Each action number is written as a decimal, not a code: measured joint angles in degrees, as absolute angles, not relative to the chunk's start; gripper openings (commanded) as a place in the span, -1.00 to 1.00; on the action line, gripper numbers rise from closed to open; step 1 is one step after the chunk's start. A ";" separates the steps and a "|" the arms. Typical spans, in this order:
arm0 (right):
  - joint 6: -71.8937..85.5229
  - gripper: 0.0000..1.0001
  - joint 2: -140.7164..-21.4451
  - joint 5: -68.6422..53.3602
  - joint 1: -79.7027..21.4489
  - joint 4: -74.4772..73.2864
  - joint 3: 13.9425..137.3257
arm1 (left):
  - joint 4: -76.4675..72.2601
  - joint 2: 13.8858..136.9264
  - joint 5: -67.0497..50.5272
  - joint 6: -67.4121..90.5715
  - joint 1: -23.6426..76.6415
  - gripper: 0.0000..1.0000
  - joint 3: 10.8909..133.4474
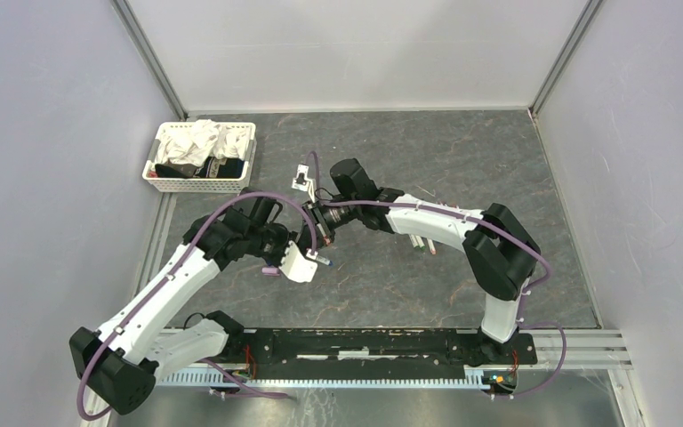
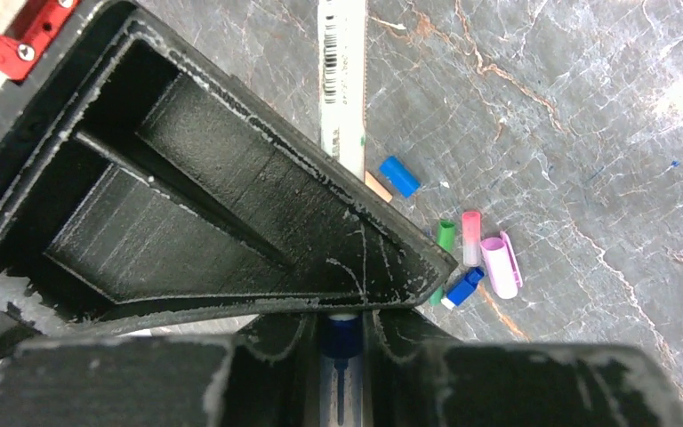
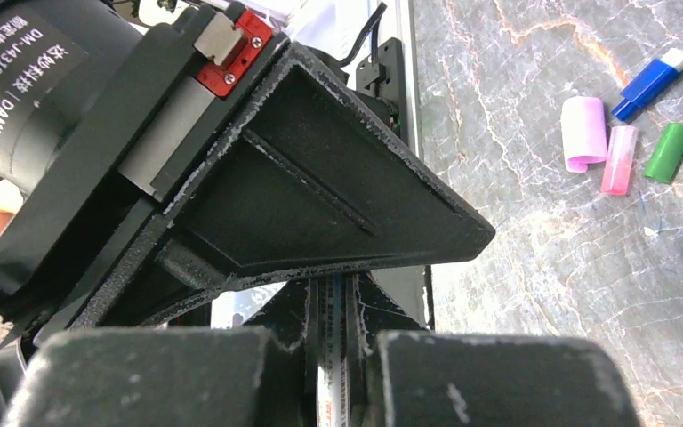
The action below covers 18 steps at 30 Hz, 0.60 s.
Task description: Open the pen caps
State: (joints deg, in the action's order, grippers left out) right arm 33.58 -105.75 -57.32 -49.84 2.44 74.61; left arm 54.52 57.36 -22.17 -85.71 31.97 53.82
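Two printed marks can be read. The black motor housing (image 3: 27, 80) beside the left end effector (image 3: 329, 298) carries a label with "DM-J4310-2EC" and "DAMIAO". A barcode runs along the slim white-barrelled marker pen (image 2: 342, 80), and the smaller print on the barrel is too blurred to read.

That pen spans both tools above the grey marbled surface (image 1: 462, 160). The left end effector (image 2: 353, 322) is clamped on it, with the pen's dark blue cap (image 2: 341, 336) showing between the fingers. The right end effector is closed on the white barrel.

In the left wrist view, loose plastic caps lie on the surface at 1 to 2 o'clock of the fingers, apart from them: a blue cap (image 2: 399, 175), a green cap (image 2: 445, 235), a pink cap (image 2: 471, 236) and a wider lilac cap (image 2: 499, 265).

From above, a white plastic basket (image 1: 197, 185) of cloths sits at 10 o'clock of the meeting point, well apart.
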 measured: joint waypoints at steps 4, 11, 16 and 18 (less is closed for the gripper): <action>33.43 -1.00 -105.80 -57.60 -49.82 2.11 74.72 | 54.54 56.95 -21.98 -86.24 32.01 -0.78 53.80; 30.85 -1.00 -105.78 -57.08 -49.84 0.49 74.78 | 54.08 56.75 -21.96 -86.98 32.03 -0.95 53.04; 28.27 -1.00 -105.69 -55.81 -49.84 -1.74 75.16 | 53.91 57.95 -21.96 -86.39 32.23 -0.95 53.08; 27.49 -1.00 -105.69 -55.18 -49.82 -2.68 75.31 | 53.54 58.59 -21.93 -85.58 32.23 -0.95 53.08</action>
State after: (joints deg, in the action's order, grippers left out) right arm 27.49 -105.69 -55.18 -49.82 -2.68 75.31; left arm 53.54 58.59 -21.93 -85.58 32.23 53.08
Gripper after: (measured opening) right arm 0.080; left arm 0.216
